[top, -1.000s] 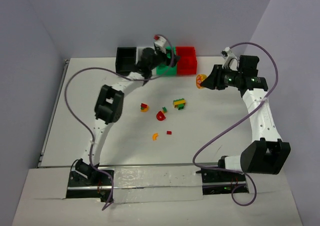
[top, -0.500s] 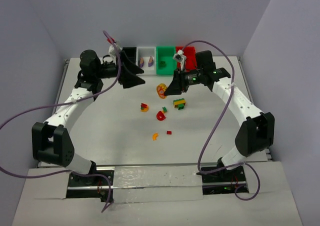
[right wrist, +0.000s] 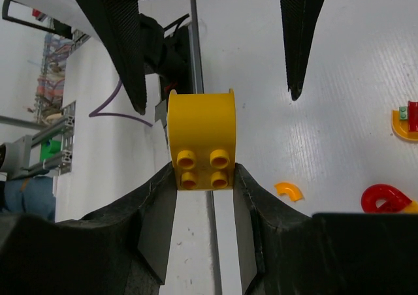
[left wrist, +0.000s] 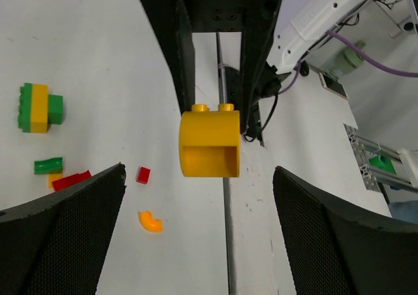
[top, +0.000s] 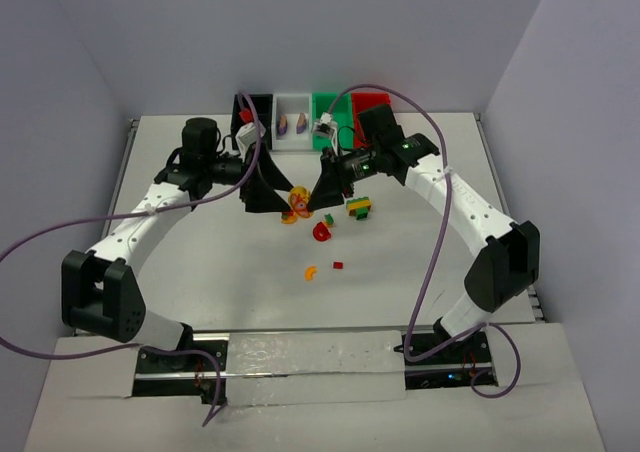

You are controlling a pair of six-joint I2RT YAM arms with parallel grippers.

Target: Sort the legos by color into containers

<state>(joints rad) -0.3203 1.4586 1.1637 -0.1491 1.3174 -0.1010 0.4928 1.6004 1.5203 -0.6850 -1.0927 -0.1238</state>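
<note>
Arms left the far edge; right claw (right wrist: 204,177) clamps the yellow brick (right wrist: 202,135) (probably light, stiff, slick: flat sides suit); left claw (left wrist: 198,177) gapes.

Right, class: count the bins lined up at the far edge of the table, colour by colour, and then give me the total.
Black bin: 1
White bin: 1
Green bin: 1
Red bin: 1
Total: 4
</note>
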